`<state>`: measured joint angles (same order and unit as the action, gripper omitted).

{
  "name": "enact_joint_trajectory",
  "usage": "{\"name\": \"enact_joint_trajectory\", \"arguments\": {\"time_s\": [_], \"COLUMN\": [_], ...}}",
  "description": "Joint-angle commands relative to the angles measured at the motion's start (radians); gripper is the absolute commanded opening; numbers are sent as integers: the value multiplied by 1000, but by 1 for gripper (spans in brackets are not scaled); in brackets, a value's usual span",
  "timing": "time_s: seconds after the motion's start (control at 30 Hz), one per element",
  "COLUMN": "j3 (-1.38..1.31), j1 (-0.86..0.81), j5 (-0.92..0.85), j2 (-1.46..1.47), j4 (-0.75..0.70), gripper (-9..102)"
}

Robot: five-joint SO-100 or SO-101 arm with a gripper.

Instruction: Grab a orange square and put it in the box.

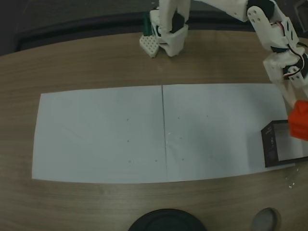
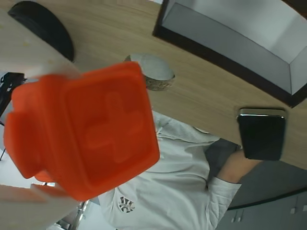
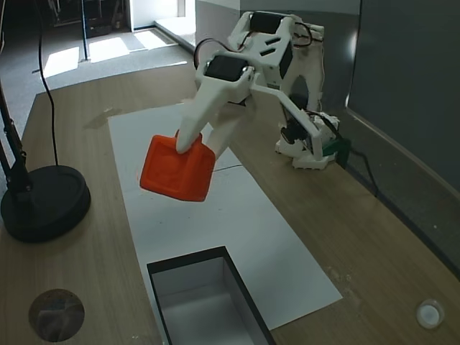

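Observation:
My gripper (image 3: 195,152) is shut on the orange square (image 3: 177,171), a rounded orange-red cube, and holds it in the air above the white paper. The wrist view has the orange square (image 2: 86,129) close up, with a raised cross-like mark on its face, and blurred pale fingers (image 2: 38,60) at its sides. The box (image 3: 188,260), with black walls and a pale inside, stands open-topped on the paper's near end, below and in front of the cube. In a fixed view from above, the orange square (image 1: 299,121) hangs at the right edge by the box (image 1: 267,144).
White paper sheets (image 1: 106,134) cover the wooden table. A black lamp base (image 3: 43,201) and a grey disc (image 3: 56,315) lie at the left in a fixed view. A person in a white shirt (image 2: 177,182) sits at the table edge beside a dark phone (image 2: 261,132).

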<state>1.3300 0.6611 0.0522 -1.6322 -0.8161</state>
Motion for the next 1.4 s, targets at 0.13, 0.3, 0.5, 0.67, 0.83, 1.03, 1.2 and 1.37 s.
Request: {"name": "enact_joint_trajectory", "arguments": {"time_s": [0.13,0.3,0.5,0.67,0.83,1.03,1.2,1.37], "j3": [-71,-71,-69,-103,-184,-198,-209,-209], "j1": [32,121,175,155,126,133,130,129], "j5": [35,31,28,26,26,29,31,32], "j2": [32,67,150,183,190,192,236,259], "j4": [40,40,87,95,97,98,100,101], "gripper": [6,6,6,6,6,6,6,6]}}
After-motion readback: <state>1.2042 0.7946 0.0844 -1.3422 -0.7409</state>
